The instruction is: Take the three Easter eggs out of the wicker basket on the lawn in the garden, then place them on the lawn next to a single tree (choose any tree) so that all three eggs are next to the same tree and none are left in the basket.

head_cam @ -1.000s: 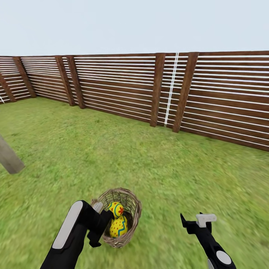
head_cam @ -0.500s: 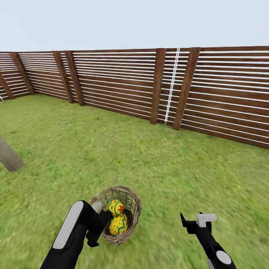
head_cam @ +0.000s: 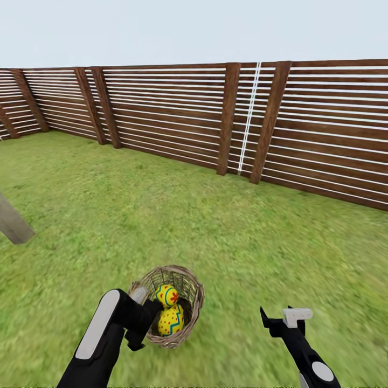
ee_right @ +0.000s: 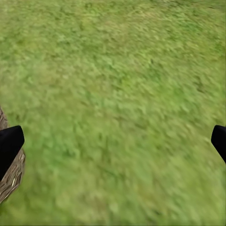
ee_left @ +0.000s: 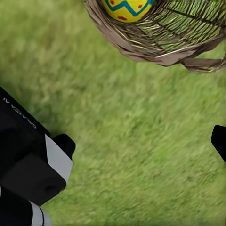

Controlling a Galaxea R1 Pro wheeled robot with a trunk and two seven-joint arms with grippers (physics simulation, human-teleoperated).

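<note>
Fenced lawn point(head_cam: 161, 215), wicker basket point(head_cam: 191, 318) holding two visible eggs point(head_cam: 170, 320), both jaws spread wide, empty

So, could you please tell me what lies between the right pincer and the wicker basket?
Only bare lawn: in the head view, grass separates the right pincer from the wicker basket, with nothing lying on it.

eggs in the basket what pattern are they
Yellow eggs with blue zigzag bands and red dots, clearest in the head view.
</note>
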